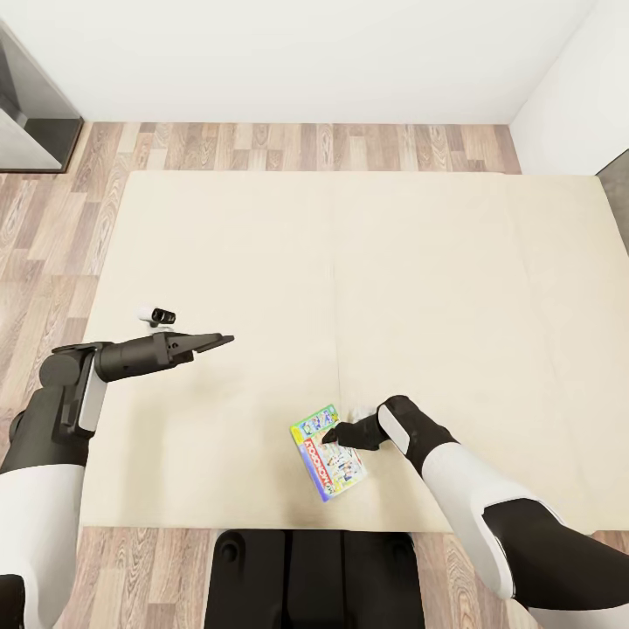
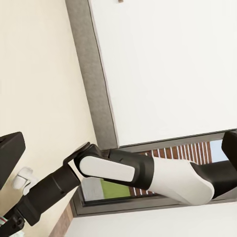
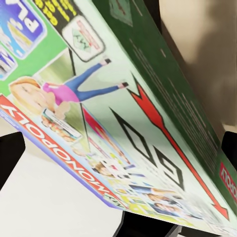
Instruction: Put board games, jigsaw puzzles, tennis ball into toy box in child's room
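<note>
I have the right gripper [image 1: 330, 434] open at the board game [image 1: 328, 452] near the bed's [image 1: 262, 262] front edge; my left gripper [image 1: 220, 340] hovers over the mattress, jaws look open, holding nothing

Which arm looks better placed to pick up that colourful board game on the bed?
The right. Its gripper is already at the board game near the bed's front edge, while the left gripper hangs over bare mattress, well away.
</note>
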{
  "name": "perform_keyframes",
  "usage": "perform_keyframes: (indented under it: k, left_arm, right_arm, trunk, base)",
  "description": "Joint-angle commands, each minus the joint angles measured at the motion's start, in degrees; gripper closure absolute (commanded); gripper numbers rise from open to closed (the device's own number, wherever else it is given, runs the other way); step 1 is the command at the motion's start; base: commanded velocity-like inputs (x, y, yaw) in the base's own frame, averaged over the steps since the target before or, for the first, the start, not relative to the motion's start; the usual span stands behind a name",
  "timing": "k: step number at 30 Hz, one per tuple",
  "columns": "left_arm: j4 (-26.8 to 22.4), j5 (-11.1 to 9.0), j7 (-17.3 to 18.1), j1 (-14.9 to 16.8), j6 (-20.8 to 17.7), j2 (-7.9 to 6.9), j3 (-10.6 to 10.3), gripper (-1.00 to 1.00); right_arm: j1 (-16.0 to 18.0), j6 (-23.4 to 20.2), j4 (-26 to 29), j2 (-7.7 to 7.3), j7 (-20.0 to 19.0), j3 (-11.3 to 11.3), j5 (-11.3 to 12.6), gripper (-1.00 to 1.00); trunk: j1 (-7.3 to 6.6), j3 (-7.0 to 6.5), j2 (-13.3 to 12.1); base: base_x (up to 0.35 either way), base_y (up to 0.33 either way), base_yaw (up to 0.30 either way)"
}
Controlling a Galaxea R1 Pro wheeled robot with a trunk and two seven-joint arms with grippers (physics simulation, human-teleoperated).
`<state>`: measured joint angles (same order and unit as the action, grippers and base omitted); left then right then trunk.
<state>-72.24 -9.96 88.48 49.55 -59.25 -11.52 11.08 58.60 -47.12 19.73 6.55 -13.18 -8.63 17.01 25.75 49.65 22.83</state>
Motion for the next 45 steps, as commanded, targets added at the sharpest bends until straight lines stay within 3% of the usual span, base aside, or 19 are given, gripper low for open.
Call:
perform_keyframes:
  k: [1, 24, 35, 45]
  left_arm:
    - [-0.01, 0.03, 0.21, 0.02, -0.61, -0.08, -0.01, -1.0]
    - [-0.01, 0.03, 0.26, 0.02, -0.61, -0.61, -0.01, -1.0]
    - [0.0, 0.03, 0.28, 0.02, -0.61, -0.66, -0.01, -1.0]
    - [0.05, 0.03, 0.29, 0.02, -0.61, -0.8, -0.01, -1.0]
  right_arm:
    - [0.02, -0.16, 0.04, -0.05, -0.01, -0.42, 0.3, -1.0]
    - [0.02, -0.51, -0.02, -0.12, -0.09, -0.36, 0.44, -1.0]
    - [-0.28, -1.27, -0.28, -0.75, -3.62, -0.34, 0.4, -1.0]
    - [-0.71, -2.33, -1.09, -0.83, -4.03, -0.34, 0.39, -1.0]
  trunk:
    - [0.03, 0.06, 0.09]
    - [0.03, 0.06, 0.09]
    - [0.03, 0.06, 0.09]
    - [0.03, 0.06, 0.09]
  base:
    - [0.0, 0.0, 0.0]
    - [0.0, 0.013, 0.0]
    - [0.0, 0.001, 0.0]
    - [0.0, 0.0, 0.0]
